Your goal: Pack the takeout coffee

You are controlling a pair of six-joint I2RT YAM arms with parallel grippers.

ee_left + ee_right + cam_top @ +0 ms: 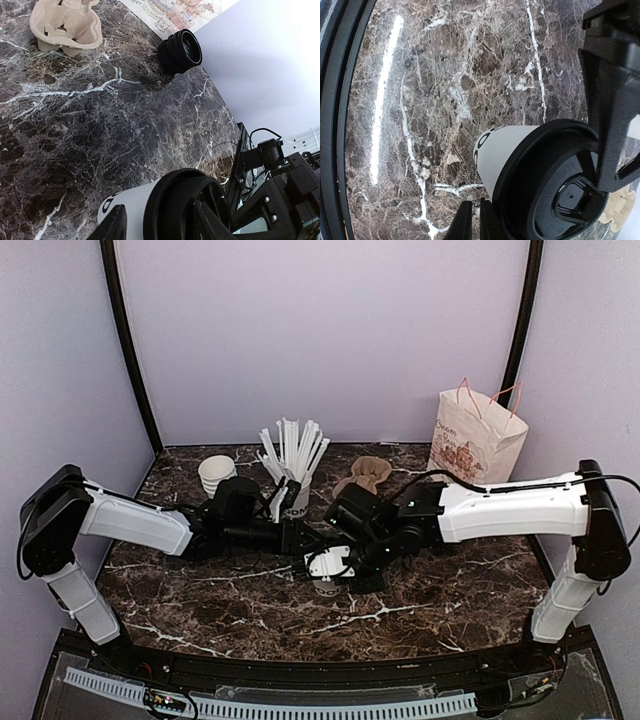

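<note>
The takeout coffee (326, 586), a white paper cup with dark lettering and a black lid, stands on the marble table at the centre front, mostly hidden under both grippers. In the left wrist view the cup (129, 206) sits between my left gripper's (160, 226) fingers, one on the body side and one across the lid. My left gripper (303, 543) is closing on it. In the right wrist view the cup (506, 149) and its lid (555, 192) fill the lower right. My right gripper (473, 223) is shut and empty, its tips right beside the lid's rim.
A white cup full of straws (294, 466) and stacked lidless cups (215, 473) stand at the back left. A cardboard cup carrier (364, 476) (65, 25) and a stack of black lids (180, 49) lie behind the grippers. A printed paper bag (476, 436) stands at the back right.
</note>
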